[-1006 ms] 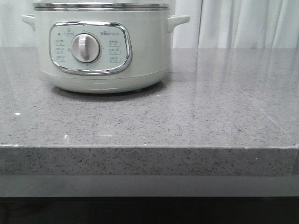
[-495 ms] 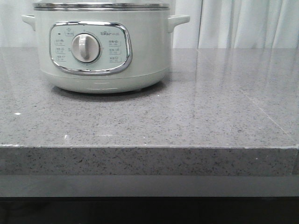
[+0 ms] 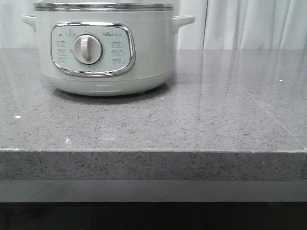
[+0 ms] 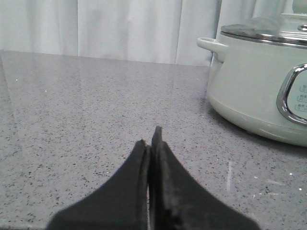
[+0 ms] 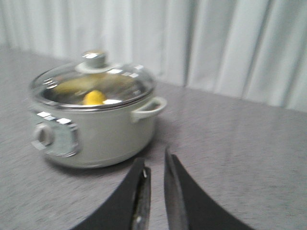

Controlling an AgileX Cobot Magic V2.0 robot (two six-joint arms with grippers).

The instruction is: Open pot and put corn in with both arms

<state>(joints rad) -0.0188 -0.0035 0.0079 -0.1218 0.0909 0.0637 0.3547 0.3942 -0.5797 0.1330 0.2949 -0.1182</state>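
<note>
Pot (image 3: pixel 103 48) seated on countertop (image 3: pixel 201 120), glass lid (image 5: pixel 93 79) on, corn (image 5: pixel 94 97) seen inside. Left gripper (image 4: pixel 152 143) closed empty; right gripper (image 5: pixel 156 165) slightly parted, empty. Task judged finished; only retreat called for.

Grey speckled countertop (image 3: pixel 201 120) (glossy), white curtain (image 3: pixel 249 24) behind — pleated

My counter (image 3: pixel 201 120) is grey stone with little dark specks. The big pale green pot (image 3: pixel 103 52) sits right on it, near the far left corner, lid on.
</note>
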